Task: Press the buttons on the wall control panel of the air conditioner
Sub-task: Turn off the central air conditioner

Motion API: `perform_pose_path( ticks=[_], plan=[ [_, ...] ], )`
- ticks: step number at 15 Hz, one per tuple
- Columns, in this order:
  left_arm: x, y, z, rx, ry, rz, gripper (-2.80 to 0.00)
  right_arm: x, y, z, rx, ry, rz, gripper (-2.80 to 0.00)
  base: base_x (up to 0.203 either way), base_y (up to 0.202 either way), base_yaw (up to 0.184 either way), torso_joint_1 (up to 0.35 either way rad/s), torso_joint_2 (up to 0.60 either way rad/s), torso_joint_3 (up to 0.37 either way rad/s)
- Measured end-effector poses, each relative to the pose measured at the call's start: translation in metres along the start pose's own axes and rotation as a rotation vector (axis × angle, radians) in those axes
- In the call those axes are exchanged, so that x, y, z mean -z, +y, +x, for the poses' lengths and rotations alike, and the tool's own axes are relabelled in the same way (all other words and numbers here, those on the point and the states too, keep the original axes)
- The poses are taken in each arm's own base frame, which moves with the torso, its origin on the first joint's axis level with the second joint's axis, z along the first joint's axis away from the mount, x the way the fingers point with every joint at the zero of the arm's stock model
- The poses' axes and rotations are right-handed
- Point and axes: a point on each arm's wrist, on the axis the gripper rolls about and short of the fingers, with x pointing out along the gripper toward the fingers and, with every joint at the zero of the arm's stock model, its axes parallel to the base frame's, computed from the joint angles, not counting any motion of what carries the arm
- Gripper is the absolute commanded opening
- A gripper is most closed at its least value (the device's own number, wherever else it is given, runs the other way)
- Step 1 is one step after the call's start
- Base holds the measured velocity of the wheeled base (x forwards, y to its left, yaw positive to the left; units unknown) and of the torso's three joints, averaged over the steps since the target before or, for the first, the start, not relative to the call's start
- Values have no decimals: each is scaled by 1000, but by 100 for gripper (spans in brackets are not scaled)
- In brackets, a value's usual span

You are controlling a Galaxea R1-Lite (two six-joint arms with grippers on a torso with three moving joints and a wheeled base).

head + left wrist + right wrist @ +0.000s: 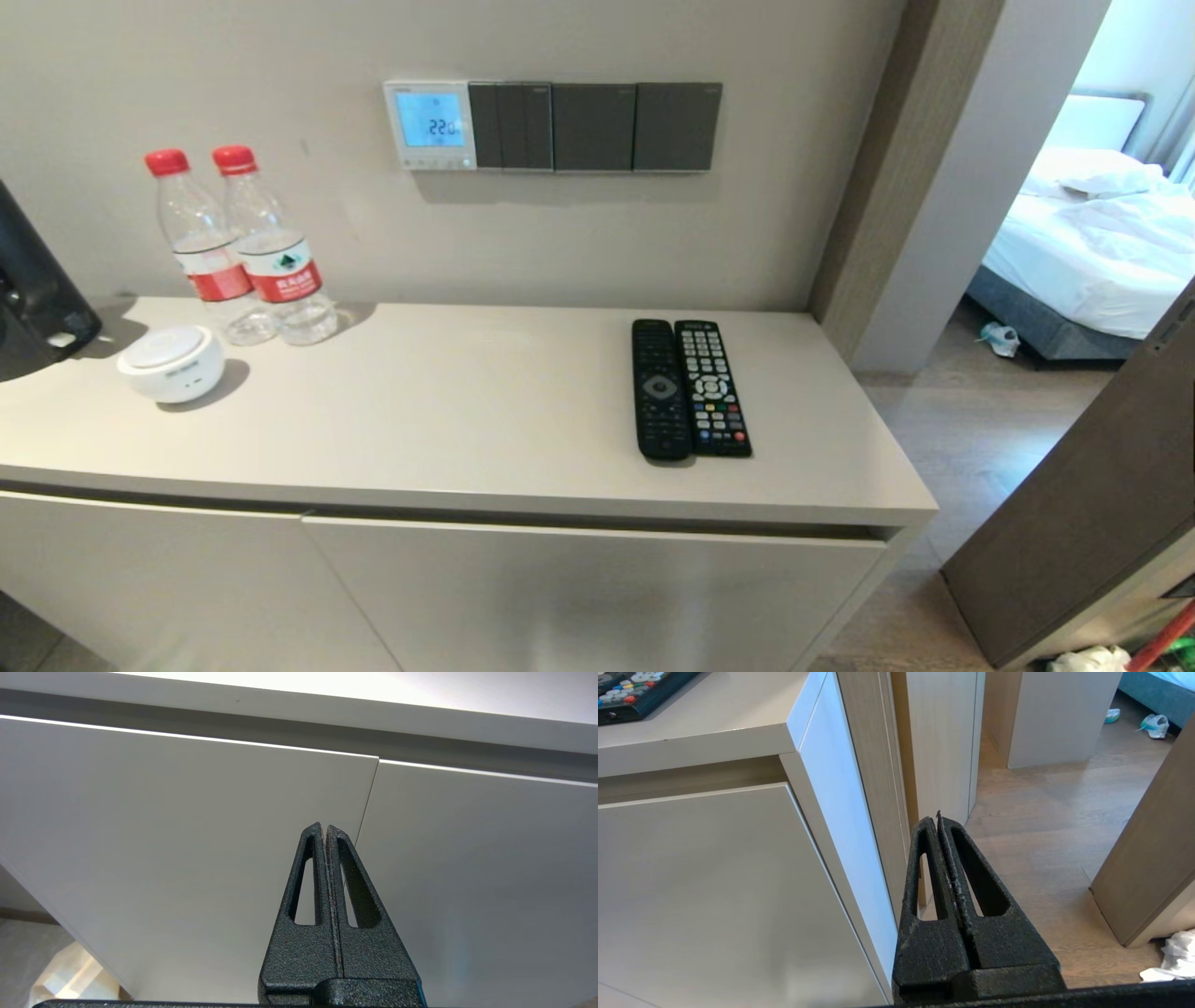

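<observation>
The white wall control panel (429,124) hangs on the wall above the cabinet, its screen lit blue with digits. Its row of small pale buttons (431,162) runs along its bottom edge. Neither gripper shows in the head view. My left gripper (324,828) is shut and empty, low in front of the cabinet doors, below the countertop edge. My right gripper (938,819) is shut and empty, low beside the cabinet's right front corner, over the wooden floor.
Three dark grey switch plates (594,126) sit right of the panel. On the countertop (448,411) stand two water bottles (271,247), a white round device (171,363) and two black remotes (689,387). A black object (33,280) is at far left. A doorway opens on the right.
</observation>
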Motion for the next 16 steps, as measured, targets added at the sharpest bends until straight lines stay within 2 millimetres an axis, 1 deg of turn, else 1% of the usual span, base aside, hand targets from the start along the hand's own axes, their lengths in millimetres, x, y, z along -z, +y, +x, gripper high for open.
perform_pose_path(
  ticks=[16],
  plan=[
    [0, 0, 0, 1, -1, -2, -280, 0, 0, 0, 0, 0, 0, -280, 0, 0, 0, 0, 0, 0]
  ],
)
